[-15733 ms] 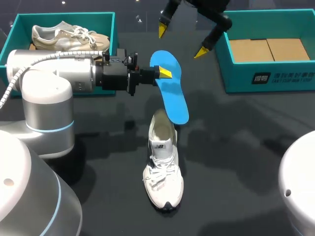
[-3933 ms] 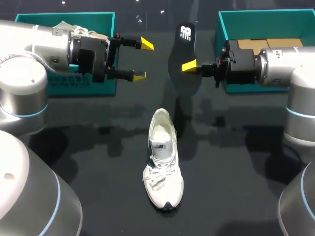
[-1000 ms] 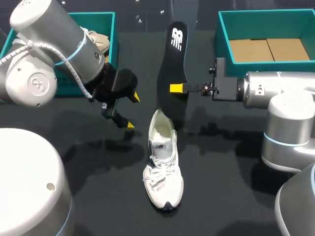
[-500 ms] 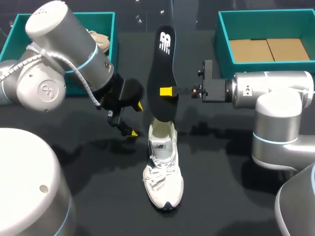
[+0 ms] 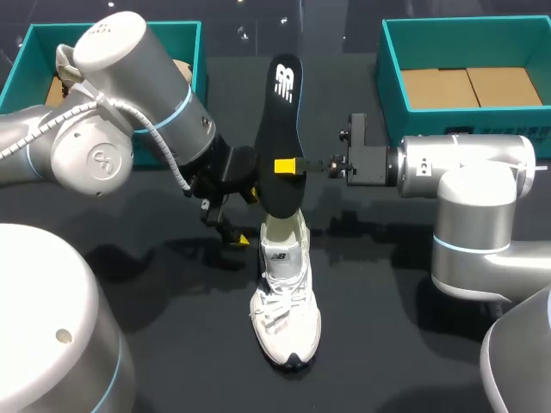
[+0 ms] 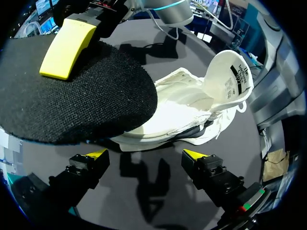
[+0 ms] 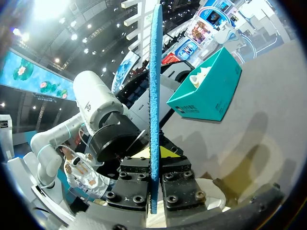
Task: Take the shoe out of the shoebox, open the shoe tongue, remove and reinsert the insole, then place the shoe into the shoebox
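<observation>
A white shoe (image 5: 284, 292) is seen lying on the dark table (image 5: 387, 344) near its middle, with the toe turned toward the robot and the tongue (image 6: 230, 76) stood up from the opening. A black insole (image 5: 280, 138) is held steeply tilted above the heel, its lower end over the heel opening; whether it touches the shoe cannot be told. The insole is pinched at its edge by the right gripper (image 5: 288, 166), one yellow tip lying on the black face, and a blue underside is shown in the right wrist view. The left gripper (image 5: 243, 218) is held just beside the heel with its fingers spread, and the shoe lies ahead of them. A teal shoebox (image 5: 86, 27) is partly hidden behind the left arm. A second teal shoebox (image 5: 387, 60), lined with brown cardboard, is set at the far right.
</observation>
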You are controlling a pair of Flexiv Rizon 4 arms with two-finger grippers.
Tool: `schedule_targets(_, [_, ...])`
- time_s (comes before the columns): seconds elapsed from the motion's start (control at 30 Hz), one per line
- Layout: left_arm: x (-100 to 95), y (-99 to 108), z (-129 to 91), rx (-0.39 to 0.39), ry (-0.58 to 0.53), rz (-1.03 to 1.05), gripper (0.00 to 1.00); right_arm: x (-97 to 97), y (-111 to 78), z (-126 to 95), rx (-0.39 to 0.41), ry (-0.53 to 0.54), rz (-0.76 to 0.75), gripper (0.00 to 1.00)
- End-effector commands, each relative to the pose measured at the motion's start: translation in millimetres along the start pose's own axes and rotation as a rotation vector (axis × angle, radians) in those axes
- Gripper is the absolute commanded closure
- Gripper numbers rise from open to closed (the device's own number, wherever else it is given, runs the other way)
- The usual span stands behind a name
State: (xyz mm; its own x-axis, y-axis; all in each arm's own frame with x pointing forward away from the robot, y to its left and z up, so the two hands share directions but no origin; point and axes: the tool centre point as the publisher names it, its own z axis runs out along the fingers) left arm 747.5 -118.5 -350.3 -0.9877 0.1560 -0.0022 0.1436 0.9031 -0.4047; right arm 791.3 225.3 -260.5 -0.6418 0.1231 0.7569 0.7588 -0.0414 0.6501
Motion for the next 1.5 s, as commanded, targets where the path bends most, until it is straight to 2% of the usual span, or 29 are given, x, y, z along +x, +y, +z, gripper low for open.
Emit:
schedule_targets(0.03, [-1.0, -1, 4, 0.003, 0.012, 0.015, 0.00, 0.3, -3.4, 4, -0.007, -0.010, 0.003, 1.00])
schedule_targets(0.5, [4.3, -2, 9, -0.003, 0.026, 0.012, 0.00, -0.7, -14.3, 4, -0.042, -0.013, 0.026, 1.00])
schedule_targets(1.0, [4.1, -1, 9, 0.001, 0.029, 0.008, 0.00, -1.8, -10.9, 3, -0.034, -0.010, 0.008, 1.00])
schedule_targets(1.17, [4.1, -1, 9, 0.001, 0.029, 0.008, 0.00, -7.8, -3.3, -3, -0.029, 0.064, -0.027, 1.00])
schedule_targets(1.5, [4.1, -1, 9, 0.001, 0.029, 0.008, 0.00, -18.2, -10.9, -4, -0.026, 0.153, -0.017, 1.00])
